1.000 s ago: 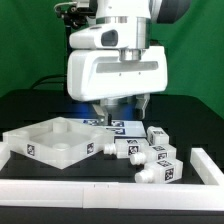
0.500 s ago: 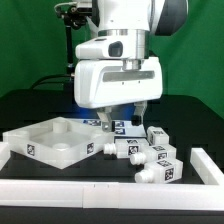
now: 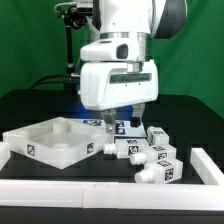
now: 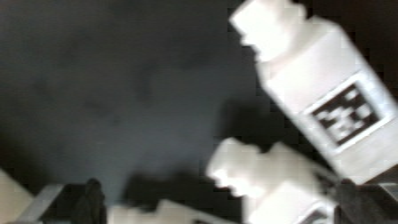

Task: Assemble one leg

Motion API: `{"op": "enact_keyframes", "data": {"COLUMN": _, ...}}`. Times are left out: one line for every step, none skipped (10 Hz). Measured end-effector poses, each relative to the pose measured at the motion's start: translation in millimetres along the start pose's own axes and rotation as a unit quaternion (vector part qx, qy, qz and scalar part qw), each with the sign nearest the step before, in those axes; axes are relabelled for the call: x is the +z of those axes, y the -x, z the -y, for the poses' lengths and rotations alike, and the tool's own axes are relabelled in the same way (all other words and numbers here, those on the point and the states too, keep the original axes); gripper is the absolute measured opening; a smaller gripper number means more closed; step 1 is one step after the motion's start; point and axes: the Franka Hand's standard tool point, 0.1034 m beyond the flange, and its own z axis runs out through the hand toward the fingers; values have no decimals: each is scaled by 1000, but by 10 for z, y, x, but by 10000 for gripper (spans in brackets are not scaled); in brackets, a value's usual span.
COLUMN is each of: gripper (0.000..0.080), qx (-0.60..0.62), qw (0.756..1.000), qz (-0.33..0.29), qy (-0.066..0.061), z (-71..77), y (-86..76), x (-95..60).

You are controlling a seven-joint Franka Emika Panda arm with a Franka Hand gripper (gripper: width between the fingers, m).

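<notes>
Several white legs with square tags lie in a loose group on the black table at the exterior view's right, among them one leg (image 3: 156, 135) at the back and one (image 3: 129, 148) beside the tray. My gripper (image 3: 124, 112) hangs just above the back of this group with its fingers spread and nothing in them. In the blurred wrist view a tagged leg (image 4: 329, 90) lies ahead, and a second leg (image 4: 267, 178) shows between the dark fingers (image 4: 80, 200) of my gripper (image 4: 214, 200), closer to one side. I cannot tell whether it is touched.
The large white square tray (image 3: 40, 148) with a raised rim stands at the exterior view's left. The marker board (image 3: 104, 123) lies under the gripper at the back. A white rail (image 3: 110, 192) runs along the front edge.
The arm has moved toward the exterior view's right and come down a little over the legs. The legs and the tray have not moved.
</notes>
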Motion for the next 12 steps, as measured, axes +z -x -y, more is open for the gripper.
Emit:
{"op": "enact_keyframes", "data": {"gripper": 650, "qx": -39, "qw": 999, "qz": 3, "qy": -2, "z": 115, "y": -20, "x": 45}}
{"op": "enact_keyframes", "data": {"gripper": 650, "qx": -44, "qw": 999, "qz": 8, "qy": -9, "z": 204, "y": 17, "x": 109}}
{"op": "enact_keyframes", "data": {"gripper": 650, "qx": -41, "qw": 999, "qz": 8, "qy": -9, "z": 184, "y": 22, "x": 102}}
{"op": "enact_keyframes", "data": {"gripper": 650, "qx": -41, "qw": 999, "qz": 8, "qy": -9, "z": 184, "y": 23, "x": 104}}
{"op": "enact_keyframes", "data": {"gripper": 650, "qx": -41, "qw": 999, "qz": 8, "qy": -10, "z": 187, "y": 25, "x": 107}}
{"op": "enact_keyframes", "data": {"gripper": 650, "qx": -40, "qw": 999, "qz": 9, "qy": -12, "z": 219, "y": 35, "x": 127}}
{"op": "enact_keyframes", "data": {"gripper": 650, "qx": -39, "qw": 999, "qz": 14, "qy": -21, "z": 315, "y": 69, "x": 191}}
{"op": "enact_keyframes", "data": {"gripper": 650, "qx": -39, "qw": 999, "qz": 17, "qy": -28, "z": 375, "y": 89, "x": 254}}
{"op": "enact_keyframes", "data": {"gripper": 650, "qx": -39, "qw": 999, "qz": 17, "qy": -29, "z": 401, "y": 105, "x": 320}}
{"op": "enact_keyframes", "data": {"gripper": 650, "qx": -37, "qw": 999, "qz": 14, "qy": -28, "z": 413, "y": 117, "x": 394}}
{"op": "enact_keyframes", "data": {"gripper": 650, "qx": -36, "qw": 999, "qz": 13, "qy": -29, "z": 441, "y": 135, "x": 463}}
{"op": "enact_keyframes", "data": {"gripper": 650, "qx": -36, "qw": 999, "qz": 12, "qy": -29, "z": 444, "y": 138, "x": 479}}
